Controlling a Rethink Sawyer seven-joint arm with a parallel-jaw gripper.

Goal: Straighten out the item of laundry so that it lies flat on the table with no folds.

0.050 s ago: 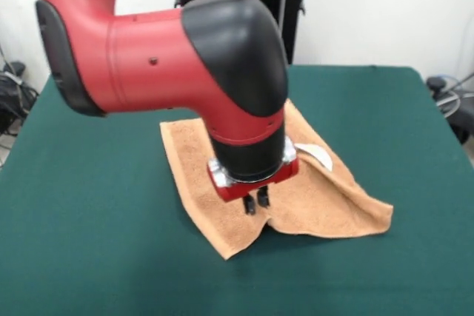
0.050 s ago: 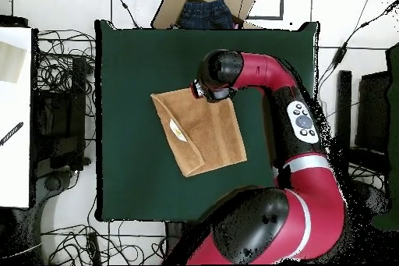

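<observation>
1. Towel [image 1: 311,197] first: it lies near the middle of the table [image 1: 89,242], slightly toward my side, and it is not yet flat. Its near edge ripples, and a raised ridge runs beside the white tag [image 1: 315,155].
2. Just behind that near edge, my gripper [image 1: 257,200] hangs over the cloth, the two dark fingertips [image 1: 249,206] close together. I cannot tell whether they pinch any terry or are merely closed above it.
3. I judge this to be the grasp for a pull. I would bite only the top layer near the edge, not the fold beneath.
4. Then I would drag low and slow, outward from the ridge, so the cloth slides rather than bunches.
5. Farther back, the arm [image 1: 170,57] hides the towel's far side in the front view, so I would check the overhead view before releasing.
</observation>
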